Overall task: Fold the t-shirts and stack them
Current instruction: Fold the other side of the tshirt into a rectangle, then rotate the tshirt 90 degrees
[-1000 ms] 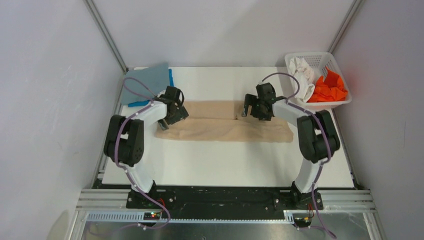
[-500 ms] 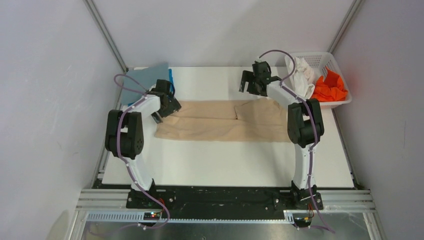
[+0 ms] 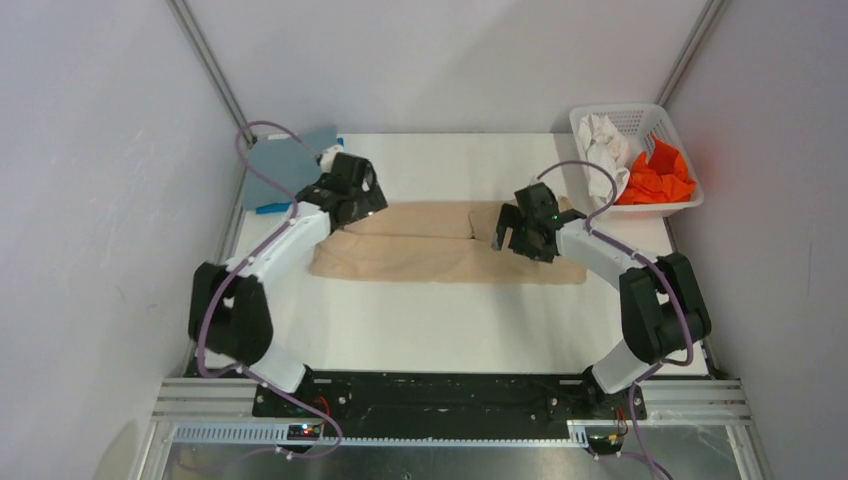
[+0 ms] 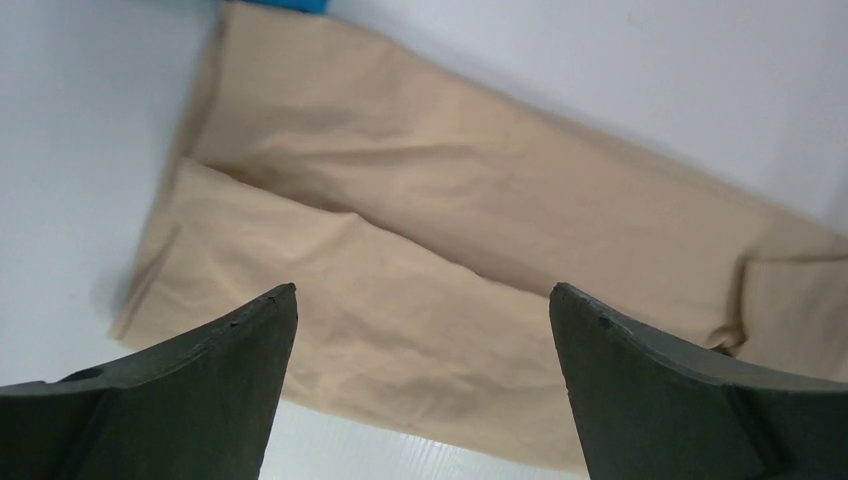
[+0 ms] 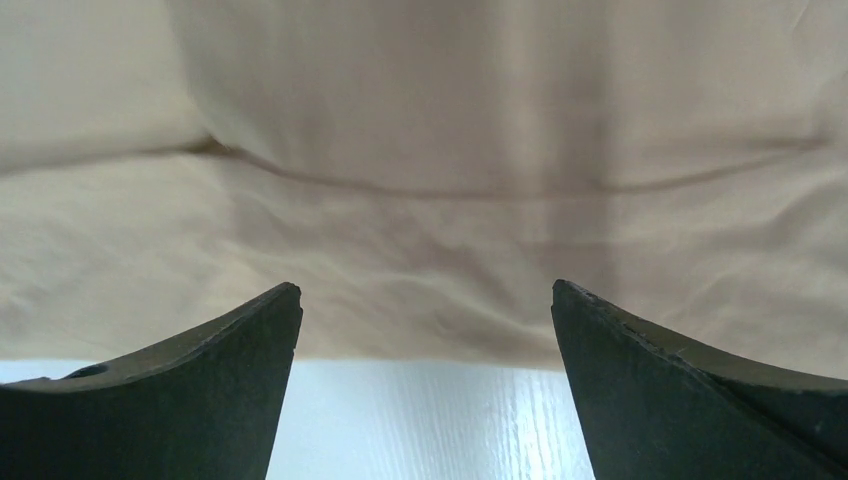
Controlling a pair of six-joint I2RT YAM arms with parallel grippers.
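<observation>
The tan pair of trousers (image 3: 430, 245) lies across the middle of the white table as a long band, its two long sides folded in to meet along a seam; it also shows in the left wrist view (image 4: 480, 250) and the right wrist view (image 5: 420, 180). My left gripper (image 3: 352, 195) is open and empty above the trousers' left end. My right gripper (image 3: 522, 232) is open and empty above their right part. The grey-blue shirt (image 3: 285, 160) lies folded at the back left on the bright blue one (image 3: 272, 208). The white shirt (image 3: 605, 145) and orange shirt (image 3: 655, 175) are in the basket.
The white lattice basket (image 3: 640, 118) stands at the back right corner of the table (image 3: 450, 330). Grey walls close in both sides. The arms' bases sit at the near edge.
My right gripper has come back from near the basket and now hovers over the trousers' right part. My left arm has stretched out further, its gripper rising over the left end.
</observation>
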